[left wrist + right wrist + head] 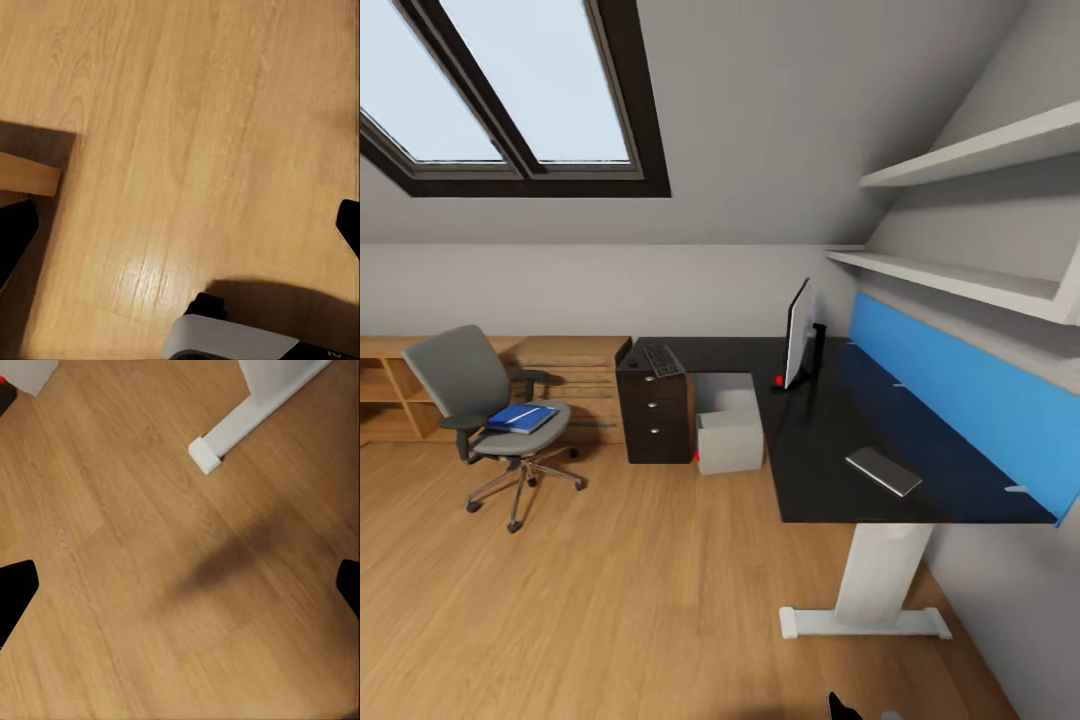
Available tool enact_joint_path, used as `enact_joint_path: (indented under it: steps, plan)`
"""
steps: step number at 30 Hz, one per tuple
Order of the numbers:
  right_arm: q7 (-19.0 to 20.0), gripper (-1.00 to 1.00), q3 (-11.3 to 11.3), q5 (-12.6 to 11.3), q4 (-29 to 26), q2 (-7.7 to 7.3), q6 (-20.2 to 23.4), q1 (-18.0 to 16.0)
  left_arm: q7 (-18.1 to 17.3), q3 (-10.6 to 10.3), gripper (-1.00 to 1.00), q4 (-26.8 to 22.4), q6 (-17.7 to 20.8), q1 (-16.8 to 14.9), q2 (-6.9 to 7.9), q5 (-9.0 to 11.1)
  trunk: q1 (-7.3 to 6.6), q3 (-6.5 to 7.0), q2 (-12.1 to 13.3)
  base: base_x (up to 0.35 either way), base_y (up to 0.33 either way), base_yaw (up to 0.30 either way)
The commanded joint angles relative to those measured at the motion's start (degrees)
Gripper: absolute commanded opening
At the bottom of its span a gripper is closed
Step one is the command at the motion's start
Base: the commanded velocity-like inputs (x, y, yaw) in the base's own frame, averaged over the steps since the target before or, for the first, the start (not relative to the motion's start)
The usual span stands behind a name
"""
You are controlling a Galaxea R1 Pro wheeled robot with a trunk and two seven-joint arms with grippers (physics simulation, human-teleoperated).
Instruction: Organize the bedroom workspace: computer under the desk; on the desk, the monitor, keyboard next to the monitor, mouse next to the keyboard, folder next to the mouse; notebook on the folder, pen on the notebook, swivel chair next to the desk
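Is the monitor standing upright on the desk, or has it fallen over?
Upright. In the head view the monitor stands on its black stand on the black desk, seen nearly edge-on, its screen vertical.

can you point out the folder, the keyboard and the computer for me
folder [520, 418], head view, middle of its blue cover on the chair seat
keyboard [661, 360], head view, its key area atop the drawer unit
computer [730, 440], head view, its pale side panel

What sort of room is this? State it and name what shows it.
Likely an attic room used as a home office: a skylight set in a sloped ceiling, an L-shaped black desk carrying a monitor, and a swivel chair on a wood floor.
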Motion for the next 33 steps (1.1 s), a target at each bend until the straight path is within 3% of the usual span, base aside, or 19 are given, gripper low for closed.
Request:
enact_joint_path:
  steps: [1,11,18,26,33]
  plan:
    - [0.5,1.00,-0.3,-0.5,0.1,0.02,-0.1,0.0,0.4,-0.1,1.00,-0.1,0.3,0.0,0.04,0.2,0.01,-0.06,0.0,-0.003,-0.340,-0.001]
    - [0.4,1.00,-0.4,-0.7,0.1,-0.71,-0.3,0.0,0.4,-0.1,1.00,0.2,0.0,0.0,0.11,0.3,0.01,-0.06,0.0,-0.001,-0.320,0.000]
    - [0.2,1.00,-0.4,-0.7,0.0,-1.95,-1.3,0.0,0.4,-0.1,1.00,-0.4,-0.8,0.0,0.03,0.3,0.01,-0.06,0.0,0.000,-0.086,0.000]
    - [0.2,1.00,-0.4,-0.7,0.0,-2.74,-1.7,0.0,0.6,-0.1,1.00,-0.7,-4.7,0.0,0.17,0.3,-1.75,1.38,3.2,0.000,-0.011,0.000]
    - [0.3,1.00,-0.4,-0.6,-0.1,-2.97,-1.8,0.0,0.6,-0.1,1.00,-0.7,-5.0,0.0,0.01,0.2,-3.29,2.63,6.0,0.000,0.000,0.000]
